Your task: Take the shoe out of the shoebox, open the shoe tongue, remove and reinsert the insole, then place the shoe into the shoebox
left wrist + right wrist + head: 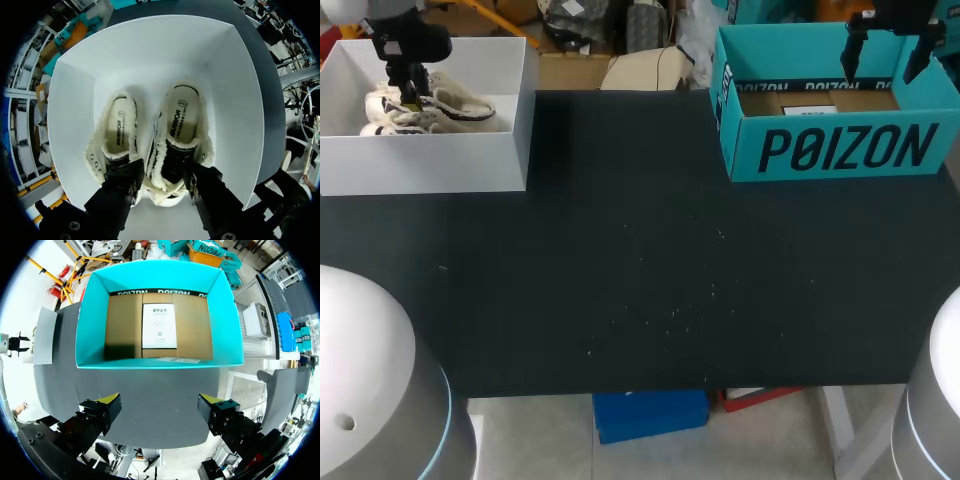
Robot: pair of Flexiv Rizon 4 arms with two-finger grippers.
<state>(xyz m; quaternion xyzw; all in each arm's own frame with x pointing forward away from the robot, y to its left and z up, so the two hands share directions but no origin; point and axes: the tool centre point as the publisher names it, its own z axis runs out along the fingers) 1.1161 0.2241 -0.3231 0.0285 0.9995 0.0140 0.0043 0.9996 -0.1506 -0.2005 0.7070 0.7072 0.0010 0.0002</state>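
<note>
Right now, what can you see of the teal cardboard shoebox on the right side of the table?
The teal cardboard shoebox stands upright and open-topped at the far right of the black table, large dark lettering on its front wall. Inside, a black printed band runs under the far rim, the floor is plain brown card, and a white printed sheet lies flat on it. No shoe is inside. The right gripper hangs open above it, touching nothing.

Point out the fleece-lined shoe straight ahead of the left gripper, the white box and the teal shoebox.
Fleece-lined shoe (182, 125): left wrist view, on its insole.
White box (150, 50): left wrist view, on its inner far wall.
Teal shoebox (226, 325): right wrist view, on a side wall.
</note>
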